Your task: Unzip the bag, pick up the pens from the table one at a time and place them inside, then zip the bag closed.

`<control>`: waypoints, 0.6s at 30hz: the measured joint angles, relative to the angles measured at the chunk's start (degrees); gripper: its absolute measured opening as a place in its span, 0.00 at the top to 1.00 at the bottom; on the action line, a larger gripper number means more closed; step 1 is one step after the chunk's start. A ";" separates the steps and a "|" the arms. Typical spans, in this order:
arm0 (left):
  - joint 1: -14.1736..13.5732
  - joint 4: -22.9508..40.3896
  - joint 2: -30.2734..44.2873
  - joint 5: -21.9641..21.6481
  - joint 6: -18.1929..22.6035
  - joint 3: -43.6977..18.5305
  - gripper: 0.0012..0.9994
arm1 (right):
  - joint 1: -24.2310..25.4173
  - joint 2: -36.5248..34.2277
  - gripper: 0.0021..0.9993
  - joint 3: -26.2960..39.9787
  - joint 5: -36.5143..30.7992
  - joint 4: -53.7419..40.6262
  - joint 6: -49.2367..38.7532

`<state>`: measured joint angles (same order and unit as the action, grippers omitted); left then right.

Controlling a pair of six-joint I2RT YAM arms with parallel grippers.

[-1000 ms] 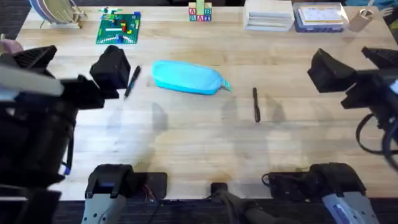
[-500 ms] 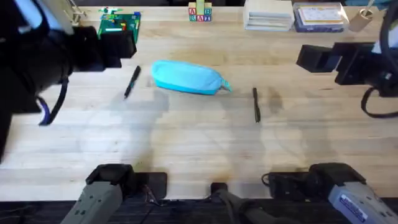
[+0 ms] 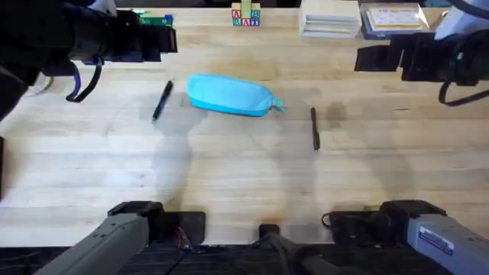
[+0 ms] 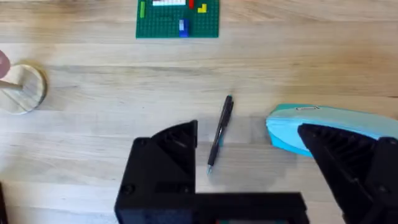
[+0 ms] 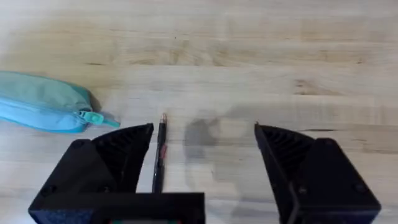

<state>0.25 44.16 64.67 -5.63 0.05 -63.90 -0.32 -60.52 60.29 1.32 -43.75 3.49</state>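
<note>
The light blue bag [image 3: 228, 95] lies zipped on the table [image 3: 229, 176], its pull tab [image 3: 279, 105] at its right end. One dark pen [image 3: 161, 100] lies left of the bag, the other pen [image 3: 314, 127] to its right. My left gripper [image 3: 157, 44] hangs high over the far left, open and empty. The left wrist view shows the left pen [image 4: 221, 134] between its fingers [image 4: 165, 165] far below, and the bag [image 4: 329, 121] beside it. My right gripper [image 3: 374, 58] is also raised, open and empty, over the far right.
A green Lego baseplate [image 4: 177, 18] sits at the far left, partly under the left arm in the overhead view. Alphabet blocks [image 3: 246, 14], a white stack [image 3: 330, 17] and a blue-lidded box [image 3: 391, 19] line the far edge. A round wooden base [image 4: 22, 87] stands at far left.
Both arms have come down and swung toward the table's far side, their grippers now pointing inward. The bag and both pens have not moved.
</note>
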 joint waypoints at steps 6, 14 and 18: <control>0.00 0.00 0.21 0.00 0.00 0.00 0.01 | 0.02 -1.59 0.00 0.00 0.00 -0.09 0.00; 0.00 0.97 0.21 0.00 0.00 0.00 0.01 | 0.00 -1.59 0.00 0.00 0.00 -0.02 0.00; 0.00 2.18 0.21 0.00 0.01 0.00 0.01 | 0.00 -1.59 0.00 0.00 0.00 -0.02 0.00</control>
<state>0.25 46.34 64.88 -5.63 0.06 -63.90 -0.32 -62.11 60.29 1.32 -43.77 3.49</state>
